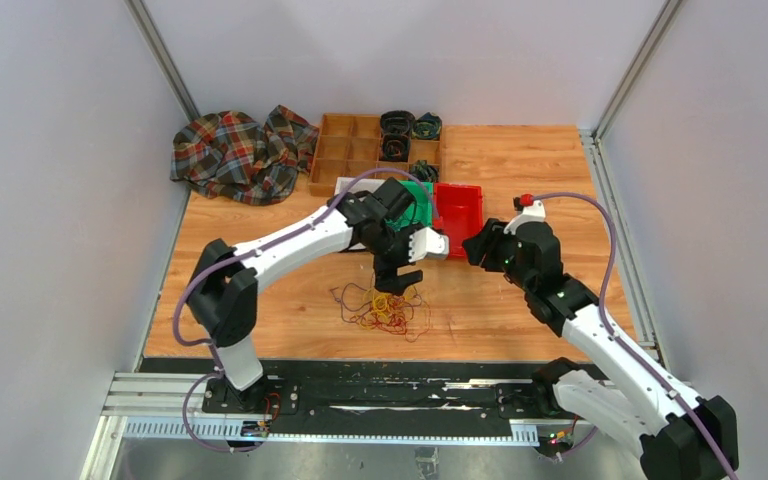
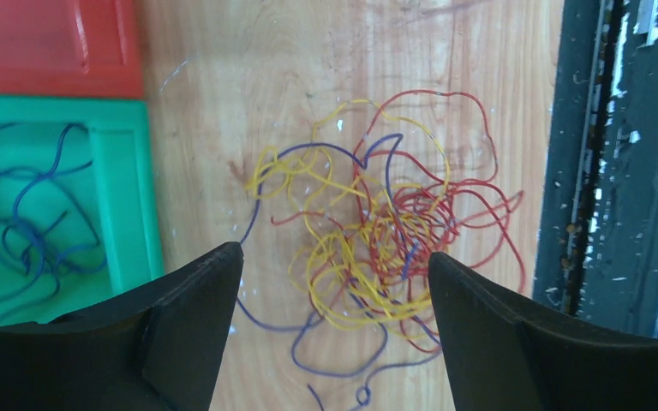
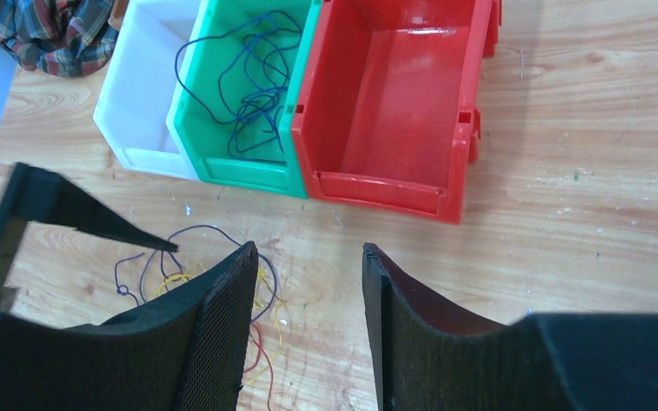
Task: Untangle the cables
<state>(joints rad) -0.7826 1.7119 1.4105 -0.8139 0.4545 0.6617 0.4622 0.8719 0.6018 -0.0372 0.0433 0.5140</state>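
**A:** Item one, the task's thing?
**B:** The cables [image 2: 377, 248]: one loose tangle of thin yellow, red and dark blue wire strands. It lies flat on the pale wooden counter [image 1: 560, 170], toward the near edge, in front of the bins.

**A:** Left jaws?
**B:** Spread wide and gripping nothing. They hang directly over the tangle, which shows between the two black fingers [image 2: 197, 291] in the wrist view. I cannot tell whether the tips touch a strand.

**A:** Right jaws?
**B:** Parted to a moderate gap with nothing between them. They are over bare counter to the right of the tangle, just in front of the red bin.

**A:** Containers?
**B:** Three plastic bins touch side by side.
- The white plastic bin [image 3: 137, 86] is on the left.
- The green plastic bin [image 3: 223, 154] is in the middle and holds loose dark blue strands [image 3: 253, 94].
- The red plastic bin [image 3: 394, 103] is on the right, with nothing showing inside.

**A:** Sundries?
**B:** A brown wooden compartment tray [image 1: 345, 150] sits at the far edge, with dark coiled items [image 1: 397, 128] in its right cells. A crumpled plaid cloth [image 1: 245, 152] lies just left of it.
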